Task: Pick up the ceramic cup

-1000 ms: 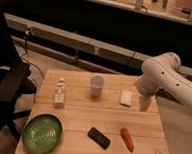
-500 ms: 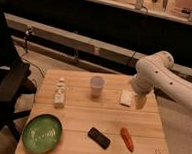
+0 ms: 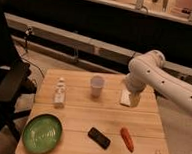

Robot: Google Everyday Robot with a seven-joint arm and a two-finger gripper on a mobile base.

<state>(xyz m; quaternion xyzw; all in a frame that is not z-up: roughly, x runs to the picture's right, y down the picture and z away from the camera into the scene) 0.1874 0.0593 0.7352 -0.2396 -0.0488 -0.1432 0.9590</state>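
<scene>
The ceramic cup (image 3: 96, 86) is a small pale handleless cup standing upright on the wooden table (image 3: 81, 115), in the middle of its far half. My white arm reaches in from the right. Its gripper (image 3: 133, 94) hangs well above the table's far right part, at a flat white block (image 3: 124, 98), about a cup's width to the right of the cup. The gripper is open and holds nothing; it does not touch the cup.
A small white labelled bottle (image 3: 60, 93) stands left of the cup. A green plate (image 3: 42, 133) lies at the front left, a black slab (image 3: 99, 138) and an orange carrot-like thing (image 3: 127, 138) at the front. A dark chair (image 3: 5, 92) is left of the table.
The arm has swung left, bringing the gripper to the white block, nearer the cup. Nothing on the table has moved.
</scene>
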